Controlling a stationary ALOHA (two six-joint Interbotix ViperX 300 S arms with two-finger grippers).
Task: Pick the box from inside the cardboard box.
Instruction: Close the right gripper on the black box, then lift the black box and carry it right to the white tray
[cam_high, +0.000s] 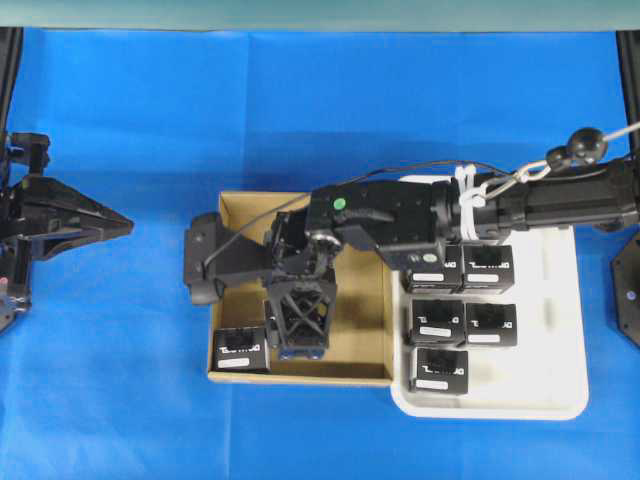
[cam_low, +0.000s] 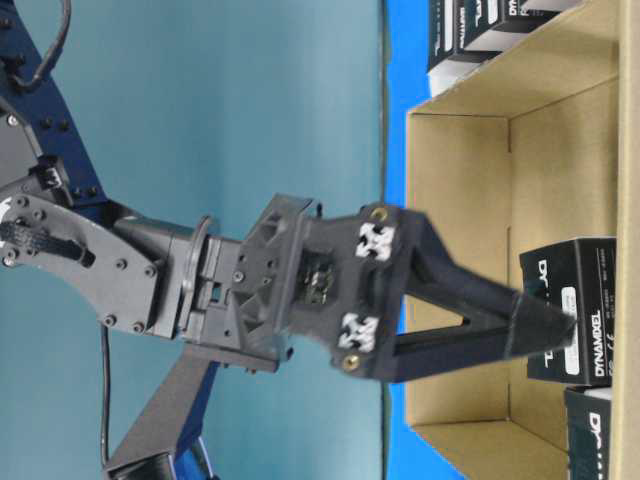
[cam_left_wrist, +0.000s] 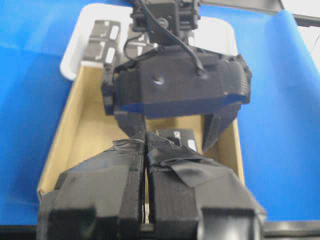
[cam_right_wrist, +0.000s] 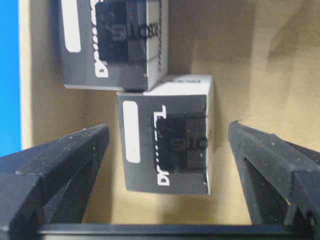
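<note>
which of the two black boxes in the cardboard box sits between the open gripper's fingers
The nearer small black box, framed between the right gripper's open fingers; the other black box lies beyond them.

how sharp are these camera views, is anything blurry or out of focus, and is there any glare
Overhead: evenly lit and sharp, the white tray bright but not blown out. Table-level: the right gripper up close is slightly soft. Left wrist: its own taped fingers are blurred, the cardboard box beyond clearer. Right wrist: dim and soft, lettering on the box smeared between the open right gripper's fingers. No strong glare anywhere.
</note>
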